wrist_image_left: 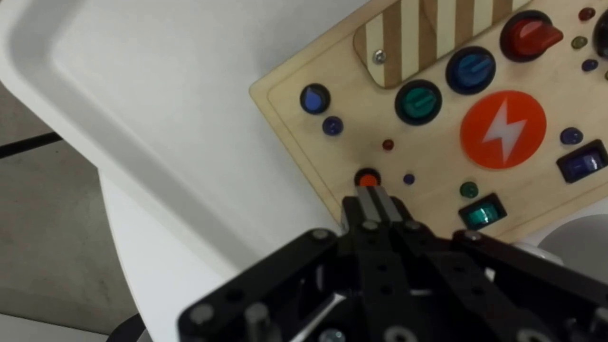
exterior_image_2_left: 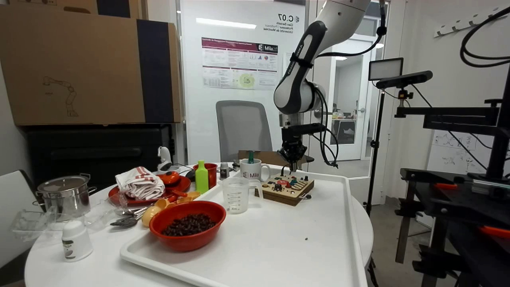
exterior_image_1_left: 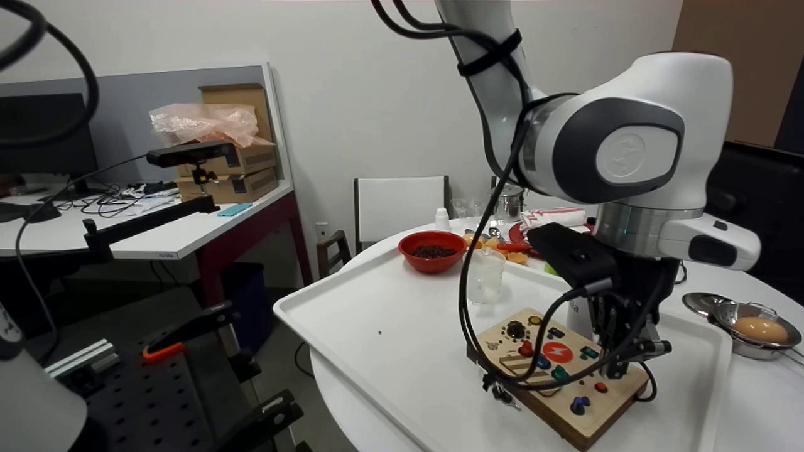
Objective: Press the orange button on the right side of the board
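Note:
The board [exterior_image_1_left: 619,398] is a light-wood panel with coloured knobs, switches and small buttons; it lies on the white tray and also shows in an exterior view [exterior_image_2_left: 279,196] and in the wrist view [wrist_image_left: 432,156]. The orange button [wrist_image_left: 368,180] sits in a black ring near one edge of the board; it also shows in an exterior view [exterior_image_1_left: 601,387]. My gripper [wrist_image_left: 373,191] is shut and empty, pointing down at the board. Its fingertips cover the near edge of the orange button in the wrist view. I cannot tell whether they touch it. The gripper also shows in both exterior views [exterior_image_1_left: 615,371] [exterior_image_2_left: 293,168].
A white mug [exterior_image_2_left: 255,170] stands right beside the board. A clear measuring jug [exterior_image_2_left: 236,195] and a red bowl [exterior_image_2_left: 187,227] of dark beans stand on the white tray [exterior_image_2_left: 310,259]. Black cables hang from the arm in front of the board in an exterior view.

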Controlling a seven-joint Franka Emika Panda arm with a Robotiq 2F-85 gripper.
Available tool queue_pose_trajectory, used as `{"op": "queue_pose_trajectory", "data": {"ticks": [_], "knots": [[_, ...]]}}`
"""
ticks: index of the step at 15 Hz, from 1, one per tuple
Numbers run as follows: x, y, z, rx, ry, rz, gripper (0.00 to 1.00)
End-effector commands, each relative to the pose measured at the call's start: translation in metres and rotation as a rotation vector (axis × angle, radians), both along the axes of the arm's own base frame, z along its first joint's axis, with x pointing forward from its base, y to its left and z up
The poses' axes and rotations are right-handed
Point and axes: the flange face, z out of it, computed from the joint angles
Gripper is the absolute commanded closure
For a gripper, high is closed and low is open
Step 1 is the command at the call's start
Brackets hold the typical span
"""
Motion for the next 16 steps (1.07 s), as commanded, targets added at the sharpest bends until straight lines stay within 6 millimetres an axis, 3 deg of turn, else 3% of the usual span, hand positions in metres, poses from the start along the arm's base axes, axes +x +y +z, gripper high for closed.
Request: {"op": "queue_pose_trajectory", "data": {"ticks": [1, 10, 16], "knots": [[0.011, -0.003, -0.009, -0.022, -0.002, -0.015, 0.98], [0.016, -0.007, -0.018, -0.038, 0.009, -0.021, 0.98], [0.019, -0.005, -0.002, -0.041, -0.003, -0.018, 0.98]]}}
